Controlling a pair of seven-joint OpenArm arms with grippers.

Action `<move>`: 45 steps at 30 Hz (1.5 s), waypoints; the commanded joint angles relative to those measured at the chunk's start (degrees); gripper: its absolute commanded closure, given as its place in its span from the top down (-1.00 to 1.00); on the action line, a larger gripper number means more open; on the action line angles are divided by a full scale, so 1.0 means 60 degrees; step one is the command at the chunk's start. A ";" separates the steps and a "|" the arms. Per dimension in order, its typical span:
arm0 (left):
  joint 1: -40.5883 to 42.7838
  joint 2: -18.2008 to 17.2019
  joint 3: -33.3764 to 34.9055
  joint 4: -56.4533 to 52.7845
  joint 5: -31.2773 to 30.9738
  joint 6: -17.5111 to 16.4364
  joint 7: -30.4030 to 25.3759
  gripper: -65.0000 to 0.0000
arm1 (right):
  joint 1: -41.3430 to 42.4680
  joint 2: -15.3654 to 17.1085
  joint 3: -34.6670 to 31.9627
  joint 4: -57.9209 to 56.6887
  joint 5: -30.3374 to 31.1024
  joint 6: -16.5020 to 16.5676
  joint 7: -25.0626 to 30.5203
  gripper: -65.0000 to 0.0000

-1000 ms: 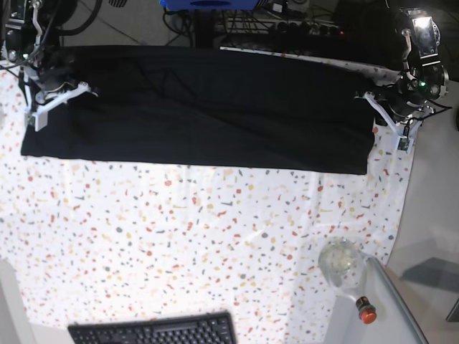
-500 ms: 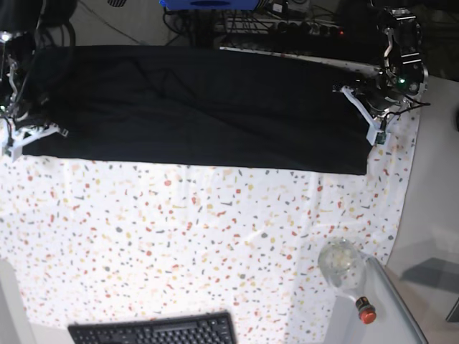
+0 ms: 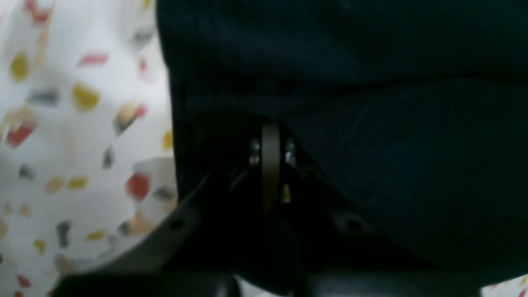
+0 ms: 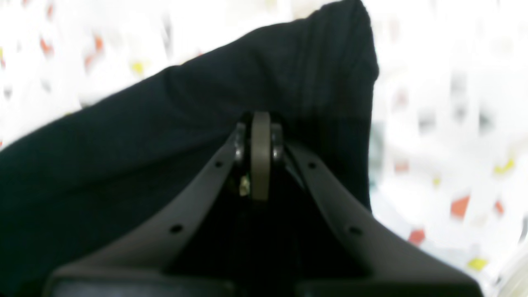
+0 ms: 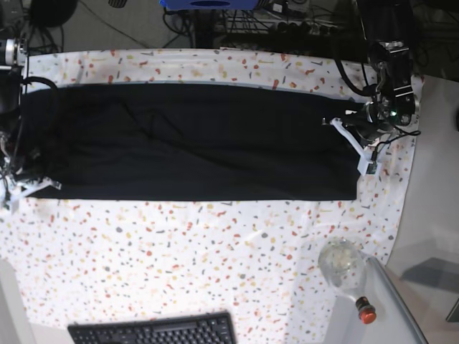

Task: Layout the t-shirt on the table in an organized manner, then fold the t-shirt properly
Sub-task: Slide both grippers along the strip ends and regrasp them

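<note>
The gripper (image 3: pixel 270 165) sits at 6 o'clock, jaws pressed together on the black shirt (image 3: pixel 371 103), which fills the frame toward 3 o'clock. Speckled worktop (image 3: pixel 74 123) shows at 9 o'clock.

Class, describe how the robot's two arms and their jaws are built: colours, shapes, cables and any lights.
In the base view both arms are black, jointed, with loose black cables. The left gripper ends in slim white prongs, with a small green light on the wrist. The right gripper looks similar at the view's edge. Wrist views show dark V-shaped jaws with bolt holes and grey pads.
</note>
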 commanded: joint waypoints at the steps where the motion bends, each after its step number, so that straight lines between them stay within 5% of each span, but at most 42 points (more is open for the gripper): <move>1: -0.0182 -0.0110 -0.0012 0.0025 -0.0055 -0.0045 0.0006 -1.00 | 0.0091 0.0151 -0.0258 -0.0204 -0.0147 -0.0165 -0.0155 -1.00; 7: -0.0401 -0.0110 -0.0115 0.0113 -0.0070 -0.0045 0.0050 -1.00 | 0.0369 0.0195 -0.0742 -0.0160 -0.0132 -0.0165 0.0006 -1.00; 12: 0.0112 -0.0154 -0.0598 0.1315 -0.0070 -0.0045 0.0094 -1.00 | -0.0524 0.0327 -0.0713 0.1965 -0.0088 -0.0165 -0.0038 -1.00; 20: 0.0624 -0.0095 -0.2283 0.3762 -0.0246 -0.0089 0.1764 -1.00 | -0.2195 0.0254 -0.0083 0.5906 -0.0088 -0.0252 -0.0522 -1.00; 28: 0.1621 -0.0901 -0.2239 0.2619 -0.3323 -0.0368 0.1295 -1.00 | -0.3543 -0.0567 0.1309 0.8382 -0.0117 -0.0165 -0.1386 -1.00; 33: 0.1606 -0.0872 -0.1639 0.1183 -0.2781 -0.0368 -0.0053 -1.00 | -0.3689 -0.0582 0.1280 0.8177 -0.0117 -0.0165 -0.1386 -1.00; 39: 0.1562 -0.0857 -0.1448 0.0494 -0.1946 -0.0368 -0.0082 -1.00 | -0.3777 -0.0596 0.1280 0.7357 -0.0117 -0.0135 -0.1386 -1.00; 45: 0.2046 -0.0887 -0.1961 0.1373 -0.1828 -0.0368 -0.0053 -1.00 | -0.4114 -0.0655 0.1280 0.7518 -0.0117 0.0495 -0.1357 -1.00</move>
